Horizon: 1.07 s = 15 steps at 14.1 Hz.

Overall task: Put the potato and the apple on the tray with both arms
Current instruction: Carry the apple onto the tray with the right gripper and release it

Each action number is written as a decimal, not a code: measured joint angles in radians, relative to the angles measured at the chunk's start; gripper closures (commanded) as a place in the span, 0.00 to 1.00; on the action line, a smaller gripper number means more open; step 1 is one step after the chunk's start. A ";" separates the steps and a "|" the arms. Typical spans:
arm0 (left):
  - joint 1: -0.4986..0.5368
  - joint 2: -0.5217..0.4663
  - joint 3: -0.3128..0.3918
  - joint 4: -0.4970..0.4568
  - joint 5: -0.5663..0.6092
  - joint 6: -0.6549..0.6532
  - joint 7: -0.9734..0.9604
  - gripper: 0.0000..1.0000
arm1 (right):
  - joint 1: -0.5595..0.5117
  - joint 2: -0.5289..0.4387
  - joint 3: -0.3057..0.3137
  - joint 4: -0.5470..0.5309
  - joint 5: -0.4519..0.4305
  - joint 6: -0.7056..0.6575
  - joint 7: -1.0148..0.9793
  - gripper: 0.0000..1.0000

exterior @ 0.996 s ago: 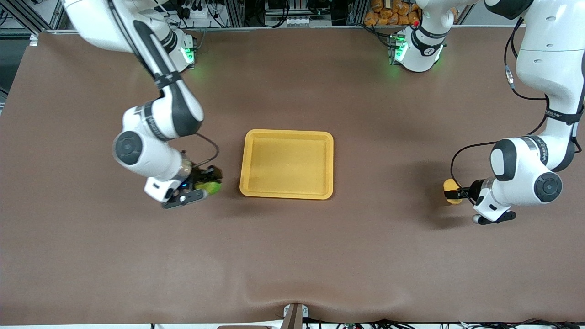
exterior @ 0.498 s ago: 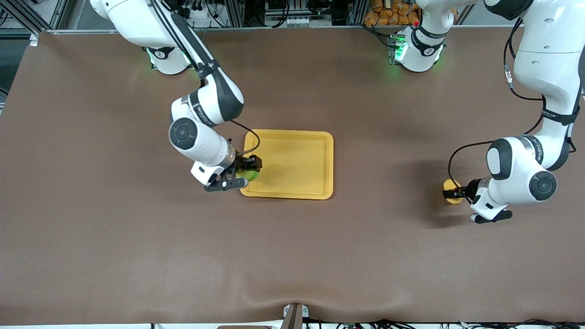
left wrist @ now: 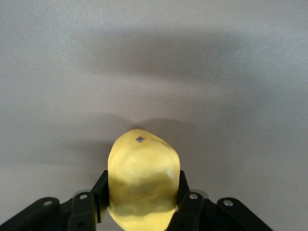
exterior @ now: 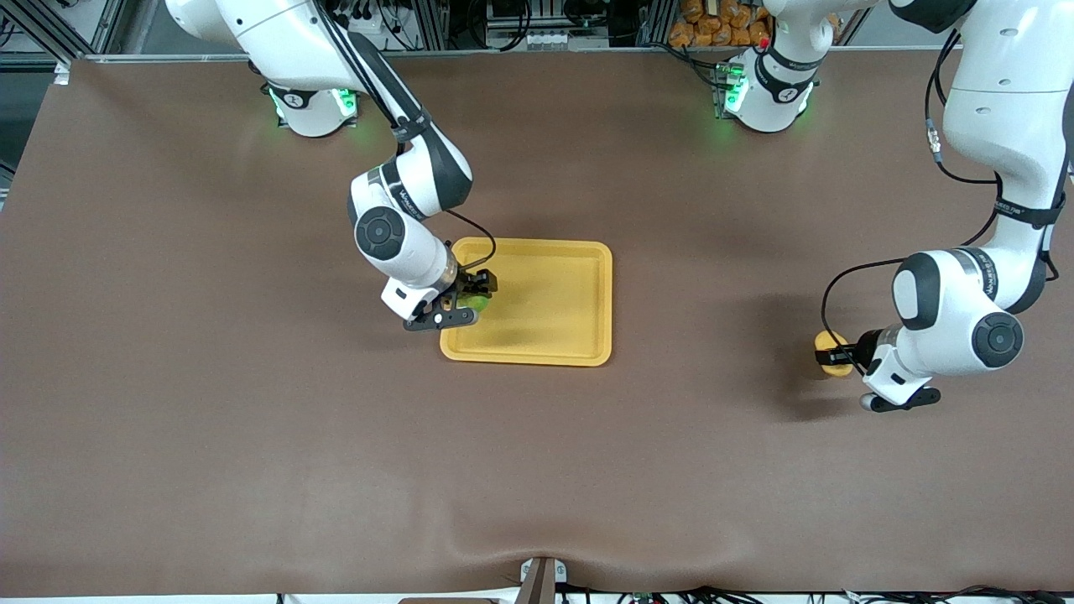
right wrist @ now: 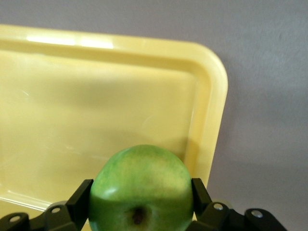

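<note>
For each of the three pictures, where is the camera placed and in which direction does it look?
Front view: high across the table, facing both arms' bases; shows the tray, both arms.
Left wrist view: on the left wrist, looking past its left end effector shut on the potato to the table.
Right wrist view: on the right wrist; right end effector holds the apple over the tray.
Shared: front and right wrist views both show apple and tray.

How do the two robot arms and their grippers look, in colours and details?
Both arms are white with rounded segments, black joint bands and round grey joint caps. A thin black cable loops along each wrist. The left gripper and right gripper are black, with two fingers. Green lights glow at both bases.
</note>
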 measured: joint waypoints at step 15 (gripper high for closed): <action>-0.003 -0.110 -0.199 0.004 0.000 -0.071 -0.164 0.76 | -0.042 -0.027 -0.032 0.021 0.002 -0.056 -0.007 0.00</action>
